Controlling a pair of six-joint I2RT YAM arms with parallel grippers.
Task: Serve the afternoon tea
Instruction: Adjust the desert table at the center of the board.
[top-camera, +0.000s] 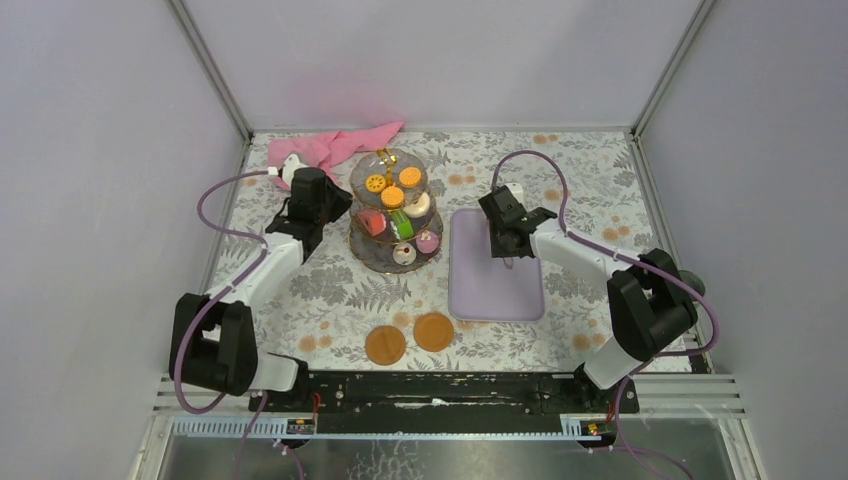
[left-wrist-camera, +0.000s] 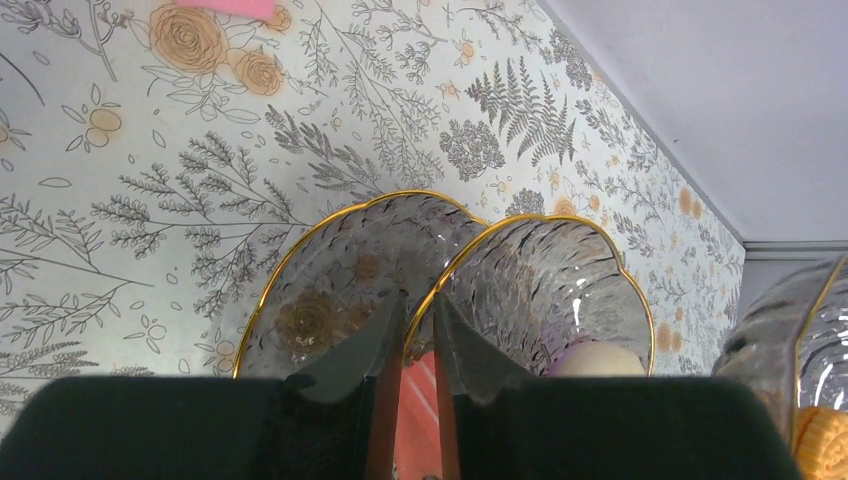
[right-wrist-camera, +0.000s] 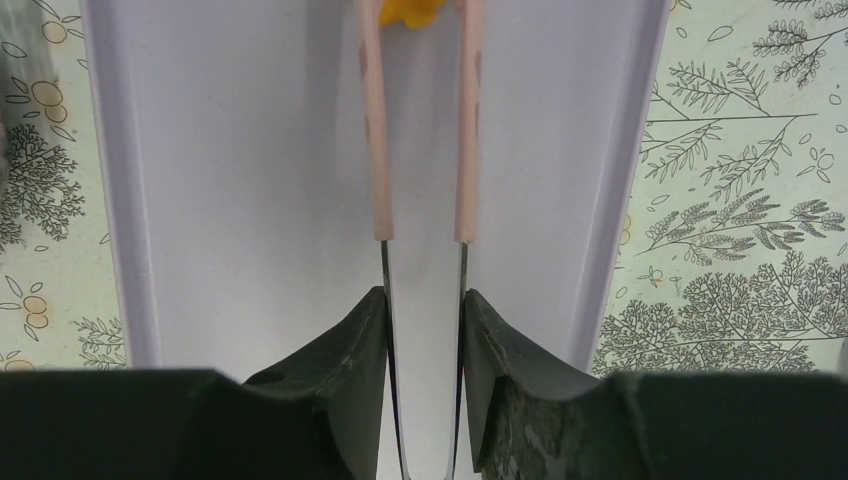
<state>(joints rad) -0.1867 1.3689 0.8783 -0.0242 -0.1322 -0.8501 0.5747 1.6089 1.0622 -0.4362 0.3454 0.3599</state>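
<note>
The three-tier glass stand (top-camera: 395, 262) with a gold stem stands at the table's middle. It carries orange biscuits (top-camera: 410, 176), a red pastry (top-camera: 372, 222), a green cake (top-camera: 402, 226) and cupcakes (top-camera: 428, 241). My left gripper (top-camera: 337, 207) is at the stand's left side. In the left wrist view my left gripper (left-wrist-camera: 418, 305) is slightly open and empty, just short of the gold-rimmed glass plates (left-wrist-camera: 560, 270). My right gripper (right-wrist-camera: 425, 295) is shut on the pink tongs (right-wrist-camera: 378, 150) above the lilac tray (right-wrist-camera: 250, 180). A yellow piece (right-wrist-camera: 410, 12) sits between the tong tips at the frame's top edge.
A pink cloth (top-camera: 335, 148) lies behind the stand at the back left. The lilac tray (top-camera: 495, 290) sits right of the stand. Two round brown discs (top-camera: 385, 345) lie near the front edge. Grey walls enclose the table on three sides.
</note>
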